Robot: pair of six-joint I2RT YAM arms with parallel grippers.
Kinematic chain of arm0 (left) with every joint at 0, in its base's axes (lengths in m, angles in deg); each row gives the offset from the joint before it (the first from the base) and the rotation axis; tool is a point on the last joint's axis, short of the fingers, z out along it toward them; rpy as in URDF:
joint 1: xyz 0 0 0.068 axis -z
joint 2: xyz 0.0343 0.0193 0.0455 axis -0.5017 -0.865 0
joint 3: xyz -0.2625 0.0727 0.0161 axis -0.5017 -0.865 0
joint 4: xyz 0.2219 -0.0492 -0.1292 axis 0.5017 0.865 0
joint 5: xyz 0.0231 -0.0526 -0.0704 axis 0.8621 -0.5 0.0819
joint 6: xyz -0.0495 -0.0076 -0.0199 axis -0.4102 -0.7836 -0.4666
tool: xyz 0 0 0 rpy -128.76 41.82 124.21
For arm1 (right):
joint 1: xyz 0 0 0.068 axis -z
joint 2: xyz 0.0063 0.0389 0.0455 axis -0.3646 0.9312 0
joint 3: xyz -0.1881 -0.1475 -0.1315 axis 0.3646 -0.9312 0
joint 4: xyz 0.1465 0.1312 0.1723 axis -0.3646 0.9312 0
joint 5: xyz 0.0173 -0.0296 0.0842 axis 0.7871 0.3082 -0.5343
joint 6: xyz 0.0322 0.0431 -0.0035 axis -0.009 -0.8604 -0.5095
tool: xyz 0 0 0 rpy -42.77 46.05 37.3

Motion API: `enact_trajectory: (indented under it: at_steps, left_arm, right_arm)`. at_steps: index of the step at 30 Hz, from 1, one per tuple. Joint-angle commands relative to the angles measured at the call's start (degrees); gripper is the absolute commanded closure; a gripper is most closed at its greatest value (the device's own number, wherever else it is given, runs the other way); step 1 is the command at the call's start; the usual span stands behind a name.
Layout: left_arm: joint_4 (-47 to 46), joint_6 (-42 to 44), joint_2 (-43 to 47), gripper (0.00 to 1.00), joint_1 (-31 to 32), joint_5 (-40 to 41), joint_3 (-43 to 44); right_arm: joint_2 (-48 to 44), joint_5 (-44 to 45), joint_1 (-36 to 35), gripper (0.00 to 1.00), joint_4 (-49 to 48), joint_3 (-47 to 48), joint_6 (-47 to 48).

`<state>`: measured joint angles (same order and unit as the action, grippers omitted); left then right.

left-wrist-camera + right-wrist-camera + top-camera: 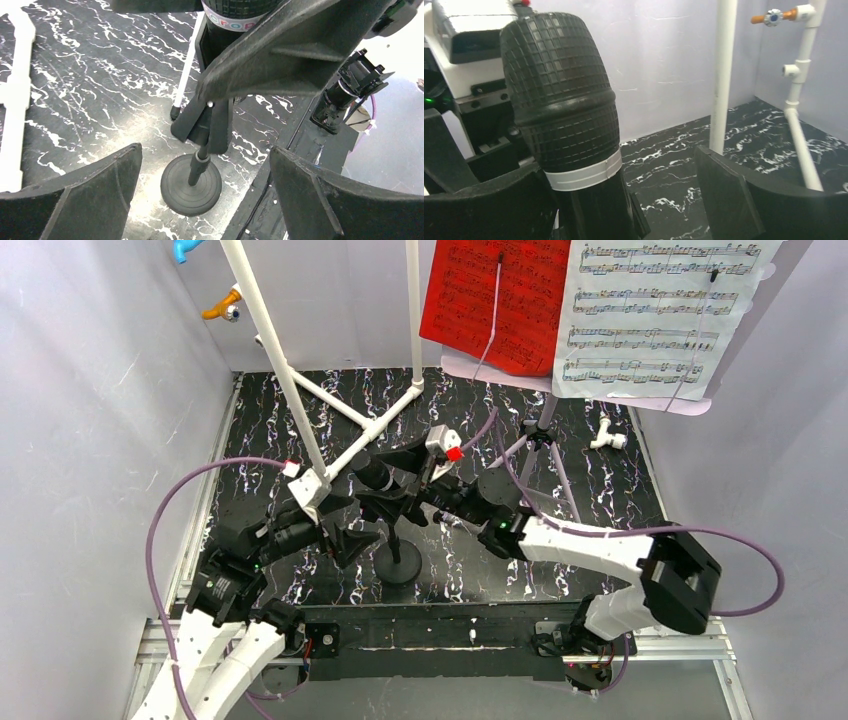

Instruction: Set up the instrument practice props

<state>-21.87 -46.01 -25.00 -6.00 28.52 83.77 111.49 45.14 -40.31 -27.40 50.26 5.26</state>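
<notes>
While both arms reach toward the middle of the black marbled counter [620,490], the biggest thing on it is the white PVC pipe frame [283,380]. It stands at the far left and rises out of the top view. At the far right the lilac music stand [685,405] is upright on its tripod legs, with its ledge turned toward the arms. Two sheets lean on this ledge side by side, the red music sheet [495,300] on the left and the white music sheet [660,320] on the right. A thin retaining arm lies over each sheet.

The left gripper [345,527] comes from the near left. Its fingers [90,195] are spread wide and hold nothing. The right gripper [393,483] comes from the right, and its fingers [734,200] are also spread, one on each side of the microphone head. In the right wrist view the head sits close against one finger, while the other finger is well apart from it. Whether the near finger touches the head, I cannot tell.

The small black microphone [377,476] stands upright near the middle of the counter, in front of the pipe frame. Its round base [191,187] lies flat on the counter, beyond the left fingers. A small white pipe fitting [608,437] lies just right of the tripod legs.
</notes>
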Motion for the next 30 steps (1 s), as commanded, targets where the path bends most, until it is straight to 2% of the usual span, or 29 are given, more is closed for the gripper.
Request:
enact_trajectory:
  at_steps: [1,5,13,18,25,30]
  left_arm:
    - [7.03,-1.00,2.82,0.02,0.14,4.62,4.13]
    - [10.16,-3.75,4.73,0.02,0.15,8.14,5.27]
    - [10.76,-16.68,4.86,0.02,0.14,13.28,8.24]
    - [17.72,-20.96,2.89,0.02,0.14,21.86,16.61]
    - [25.23,-20.49,2.80,0.02,0.14,31.33,29.53]
    - [25.24,-19.94,4.73,0.02,0.14,36.85,33.10]
  right_arm:
    - [-6.27,5.97,-0.36,0.02,14.03,2.70,4.16]
    - [-10.67,9.82,-0.36,0.02,27.47,5.54,6.05]
    - [-15.28,8.19,-0.36,0.02,50.62,14.48,8.36]
    - [-18.17,11.21,-0.36,0.02,63.89,20.39,9.37]
    - [-25.89,22.65,-0.36,0.02,71.05,23.95,6.97]
    - [-31.27,27.77,-0.36,0.02,74.22,24.29,8.60]
